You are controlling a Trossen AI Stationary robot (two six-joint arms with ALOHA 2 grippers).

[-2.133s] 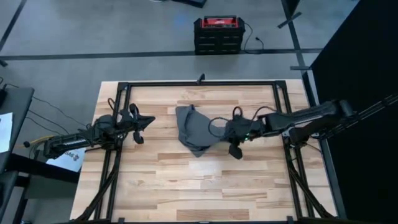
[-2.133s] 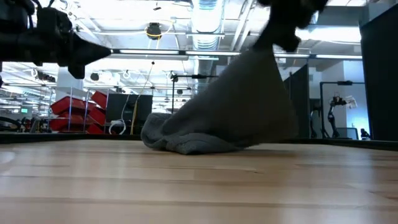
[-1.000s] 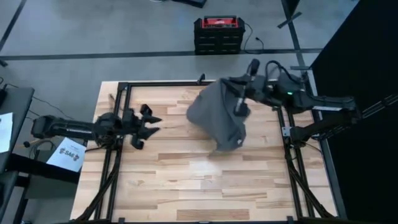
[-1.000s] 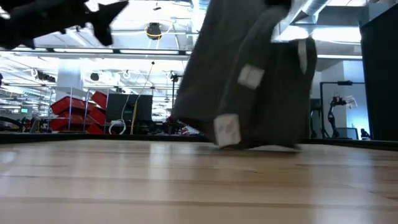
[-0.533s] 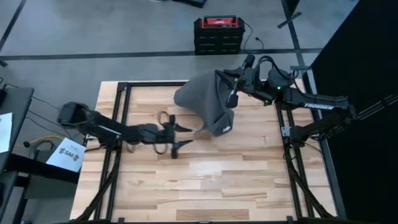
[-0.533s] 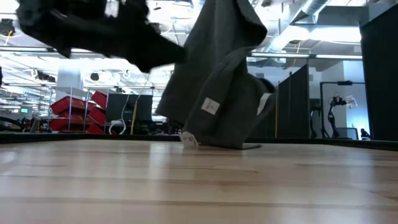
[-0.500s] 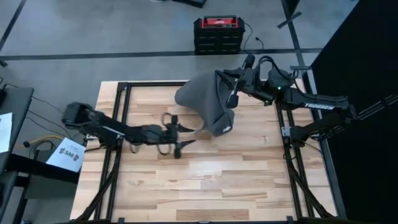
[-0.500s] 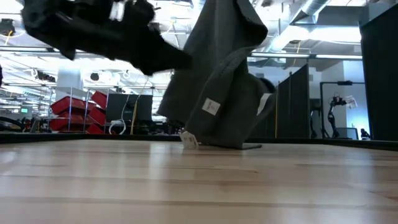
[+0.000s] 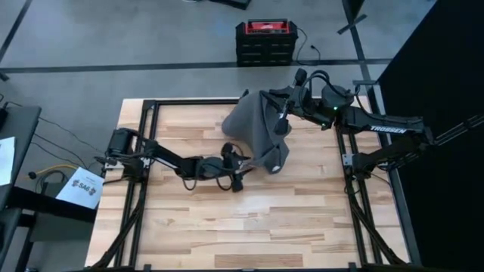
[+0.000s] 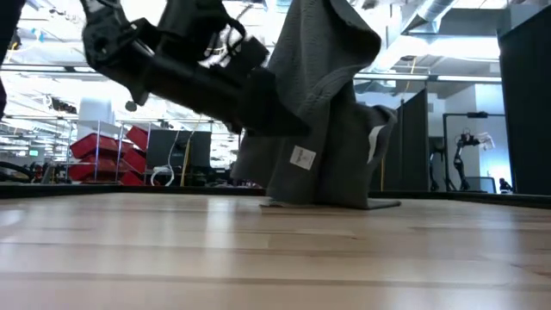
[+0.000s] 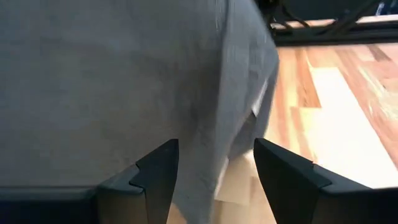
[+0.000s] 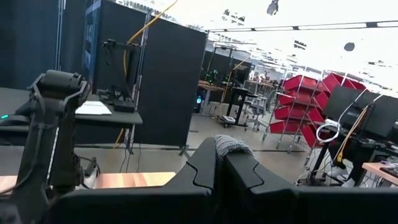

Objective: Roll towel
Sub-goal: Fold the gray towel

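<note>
**Towel suspended above desk by right gripper**

High view: the towel (image 9: 259, 128) is held up over the desk (image 9: 302, 219) by the right gripper (image 9: 281, 113); the left gripper (image 9: 240, 168) is positioned at its lower edge.

Low view: the towel (image 10: 323, 112) hangs, its bottom touching the desk.

Left wrist view: fingers (image 11: 158, 171) are spread apart, facing cloth.

Right wrist view: fingers (image 12: 208, 165) are clamped on a towel fold.
</note>
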